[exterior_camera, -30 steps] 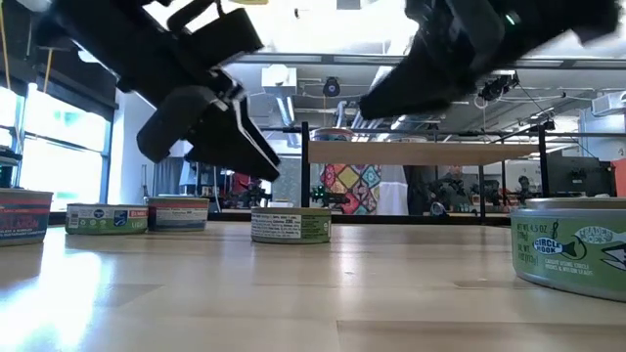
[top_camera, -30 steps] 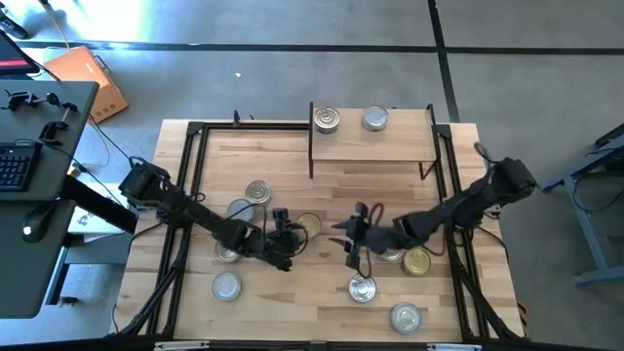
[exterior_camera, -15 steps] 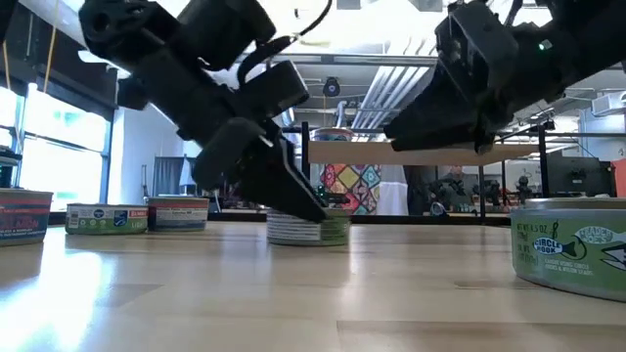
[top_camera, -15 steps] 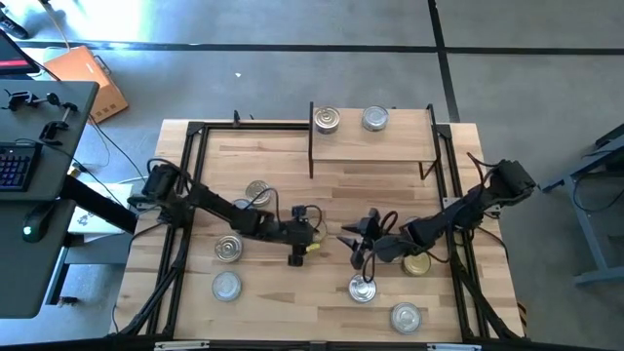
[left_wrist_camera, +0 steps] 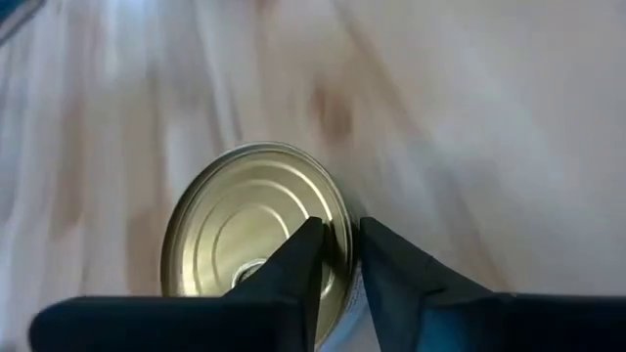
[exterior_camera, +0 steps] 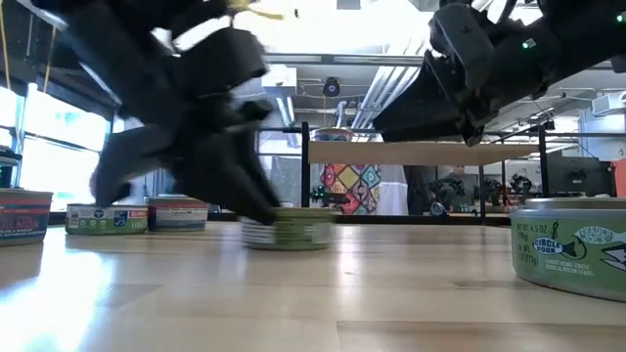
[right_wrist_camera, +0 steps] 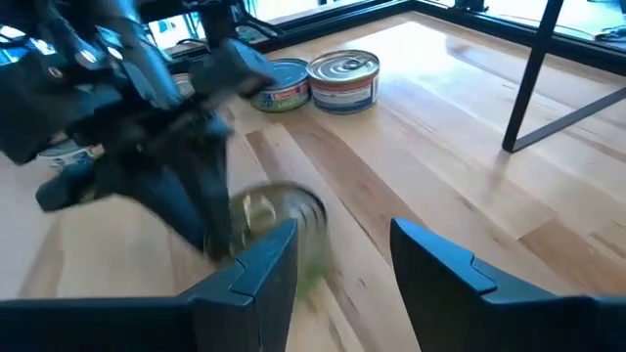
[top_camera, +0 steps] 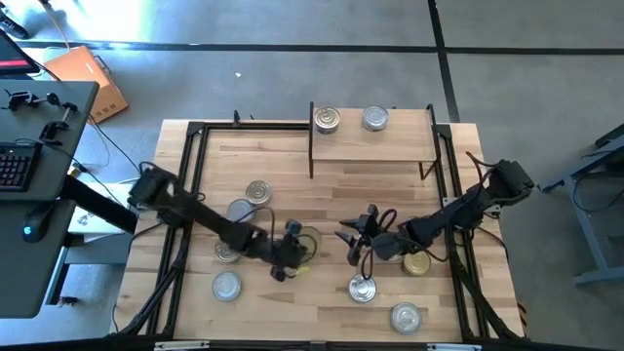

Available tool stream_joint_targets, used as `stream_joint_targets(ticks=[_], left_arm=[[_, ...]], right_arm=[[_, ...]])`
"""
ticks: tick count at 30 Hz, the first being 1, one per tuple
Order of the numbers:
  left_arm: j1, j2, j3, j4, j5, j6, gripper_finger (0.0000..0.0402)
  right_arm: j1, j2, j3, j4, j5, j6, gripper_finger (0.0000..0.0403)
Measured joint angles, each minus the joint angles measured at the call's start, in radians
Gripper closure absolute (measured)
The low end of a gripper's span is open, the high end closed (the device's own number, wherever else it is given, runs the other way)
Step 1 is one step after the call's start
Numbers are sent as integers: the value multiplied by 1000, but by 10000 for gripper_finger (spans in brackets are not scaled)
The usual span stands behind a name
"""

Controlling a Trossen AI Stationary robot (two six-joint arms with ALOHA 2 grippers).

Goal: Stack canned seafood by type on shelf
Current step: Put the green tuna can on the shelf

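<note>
— Start at the jaws. What is the left gripper (left_wrist_camera: 350,249) doing?

— It sits at the rim of a gold-lidded tin (left_wrist_camera: 249,220), low on the table (top_camera: 390,190), in front of the shelf (top_camera: 375,146) and a little toward its left end. Whether the jaws are clamped on that rim or only resting against it, I cannot tell.

— And the right gripper (top_camera: 353,239)?

— Jaws spread apart with nothing between them. It hangs above the tabletop, also in front of the shelf, just beside the left gripper and facing that same tin.

— Count the tins for me.

— On the shelf, two silver tins (top_camera: 327,119), side by side at its back edge, apart from each other. On the table, two gold ones: the one at the left gripper, and a second gold-lidded tin (top_camera: 417,261) under the right arm, well in front of the shelf's right end. Six silver table tins (top_camera: 226,286) besides: four off toward the shelf's left side, one of them partly under the left arm, and two at the table's near edge, farthest from the shelf.

— So ten visible?

— Ten; what the right arm covers I cannot tell.
</note>
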Motion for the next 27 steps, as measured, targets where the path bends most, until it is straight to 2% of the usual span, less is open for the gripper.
stream_joint_targets(ticks=[5,9,13,16,20,25,27], left_arm=[[-67,-137,-8,-282,-54,-135,338],[-90,-214,-8,-367,-57,-256,332],[-92,-218,-41,-303,-64,-279,332],[-72,-208,-73,-181,-66,-297,331],[-22,-182,-89,-135,-74,-397,322],[38,-143,-87,-49,-19,-415,320],[63,-118,-87,38,24,-366,323]], right_arm=[[-4,0,0,5,1,-17,248],[-8,0,0,10,3,-20,248],[-9,0,0,10,3,-36,248],[-9,0,0,9,3,-37,248],[-10,0,0,2,3,-40,248],[-12,0,0,4,1,-38,248],[-12,0,0,4,0,-37,248]])
